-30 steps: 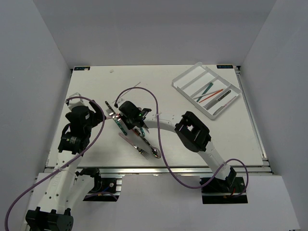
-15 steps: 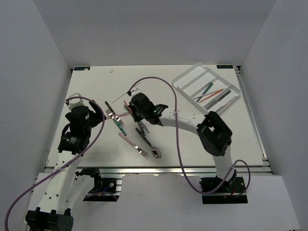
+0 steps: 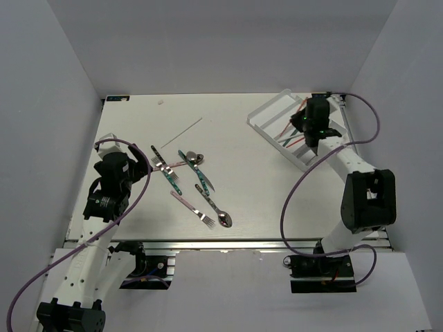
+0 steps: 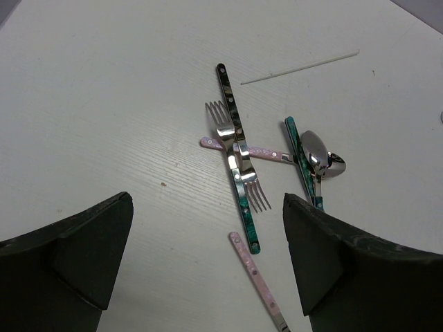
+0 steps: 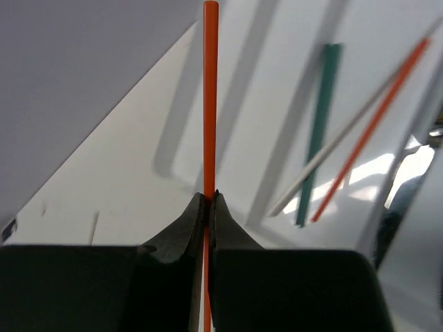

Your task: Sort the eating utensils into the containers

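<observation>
While the left end effector (image 4: 208, 202) hangs released, jaws wide, above the white counter (image 4: 83, 104), the crossed metal-headed forks and spoons with pink, teal and dark handles (image 4: 237, 166) lie just ahead of it, mid-counter: rigid, slick, flat-lying, probably best pinched across a handle clear of the overlap. Far right, the right end effector (image 5: 209, 197) is clenched on a thin orange stick (image 5: 210, 83) above the clear divided plastic tray (image 3: 268, 109): light, stiff, smooth, liable to swivel in so narrow a pinch.
</observation>
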Tool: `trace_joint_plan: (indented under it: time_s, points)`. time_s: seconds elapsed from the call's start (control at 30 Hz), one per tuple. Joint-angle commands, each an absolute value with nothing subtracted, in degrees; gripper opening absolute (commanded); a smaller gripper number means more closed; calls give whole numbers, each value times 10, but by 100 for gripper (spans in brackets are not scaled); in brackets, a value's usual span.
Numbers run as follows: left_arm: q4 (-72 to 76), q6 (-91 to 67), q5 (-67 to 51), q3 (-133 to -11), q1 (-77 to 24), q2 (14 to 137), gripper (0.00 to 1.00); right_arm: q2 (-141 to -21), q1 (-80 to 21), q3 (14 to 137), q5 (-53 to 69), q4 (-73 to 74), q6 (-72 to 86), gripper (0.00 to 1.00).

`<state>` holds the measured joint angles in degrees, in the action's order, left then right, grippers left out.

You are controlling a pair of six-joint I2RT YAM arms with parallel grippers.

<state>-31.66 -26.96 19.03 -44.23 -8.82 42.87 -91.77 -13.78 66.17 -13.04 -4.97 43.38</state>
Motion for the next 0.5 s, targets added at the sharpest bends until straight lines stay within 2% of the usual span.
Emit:
trace_joint_plan:
  time_s: [0.0,0.23,0.43,0.47]
  points:
    - [-312,-266,191,-439,-91,425,98,-962,-79,722,-165,-13,511,0]
    - [-313,-266,195,-439,-91,439,98,-1123,-12,913,-135,137,501,0]
    - [-312,-265,195,-440,-91,453,98,-1159,-6,913,-111,135,503,0]
    - [-313,-265,196,-440,-91,455,98,-1164,-6,911,-110,134,504,8]
